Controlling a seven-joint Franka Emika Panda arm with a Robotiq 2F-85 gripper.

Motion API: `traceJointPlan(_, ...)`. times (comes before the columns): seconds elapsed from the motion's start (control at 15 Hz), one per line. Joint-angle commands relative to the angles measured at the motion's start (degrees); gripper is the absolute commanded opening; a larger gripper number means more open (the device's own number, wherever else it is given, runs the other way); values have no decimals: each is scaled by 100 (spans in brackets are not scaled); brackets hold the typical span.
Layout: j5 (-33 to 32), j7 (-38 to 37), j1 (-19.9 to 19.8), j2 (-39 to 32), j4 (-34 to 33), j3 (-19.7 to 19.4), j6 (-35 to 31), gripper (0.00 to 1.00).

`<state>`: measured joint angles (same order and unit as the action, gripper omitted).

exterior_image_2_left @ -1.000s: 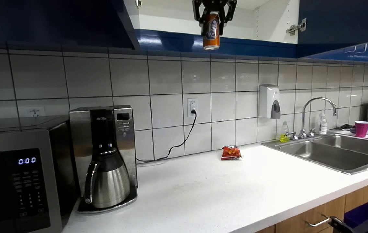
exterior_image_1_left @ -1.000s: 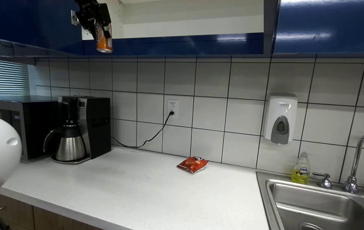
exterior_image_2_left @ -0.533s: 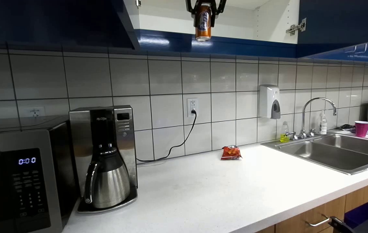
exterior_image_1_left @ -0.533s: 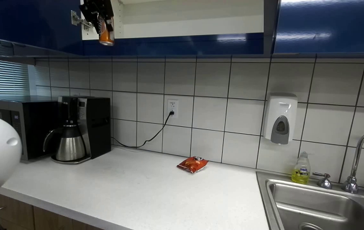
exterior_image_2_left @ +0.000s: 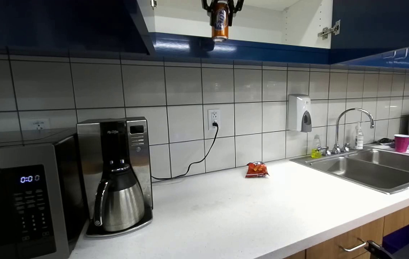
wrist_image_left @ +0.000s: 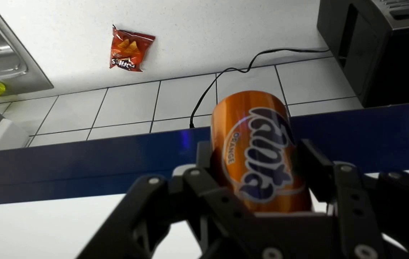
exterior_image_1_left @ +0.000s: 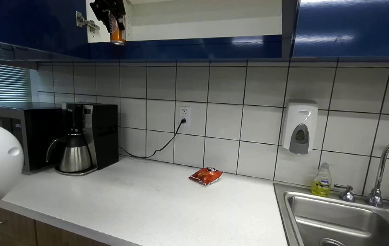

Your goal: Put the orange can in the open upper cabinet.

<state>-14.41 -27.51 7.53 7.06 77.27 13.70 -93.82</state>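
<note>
The claw (exterior_image_2_left: 221, 21) holds the orange can (wrist_image_left: 246, 140) between its two black fingers (wrist_image_left: 316, 172), one on each side. The can is up high, well above the white counter (exterior_image_2_left: 226, 216), with its silvery bottom pointing down. In both exterior views it hangs in front of the open upper cabinet (exterior_image_1_left: 208, 20). The low end of the can hides a bit of the blue strip (exterior_image_1_left: 187, 49) under the cabinet's opening, so the can is on the near side of that strip. In the wrist view, big dark letters and the small word ORANGE show on the can.

The inside of the cabinet is pale. One shiny blue door (exterior_image_1_left: 34, 27) is open on its left, and another blue door (exterior_image_2_left: 380, 28) is open on its right.

At the left end of the counter is a microwave (exterior_image_2_left: 28, 194). Just right of it stands a coffee maker (exterior_image_1_left: 105, 136), and a shiny metal coffee pot (exterior_image_2_left: 123, 201) sits in it. A black cord (exterior_image_1_left: 146, 157) goes from the coffee maker up to a socket (exterior_image_1_left: 185, 115) on the tile wall (exterior_image_1_left: 228, 119). More to the right, by the far wall, lies a red snack bag (exterior_image_1_left: 205, 176). The sink (exterior_image_1_left: 283, 205) is on the right. A bottle of yellow soap (exterior_image_1_left: 321, 184) stands at its far edge, left of the bent tap (exterior_image_1_left: 380, 171). A white soap box (exterior_image_1_left: 300, 126) hangs on the wall above it.
</note>
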Motion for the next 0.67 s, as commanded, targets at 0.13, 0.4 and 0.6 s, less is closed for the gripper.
traceJointPlan(0.13,-296,-54,156,-447,-907,99,401,38)
traceJointPlan(0.4,-353,-46,209,-570,-1200,124,502,38)
traceJointPlan(0.6,-399,-49,219,-647,-1391,141,553,38)
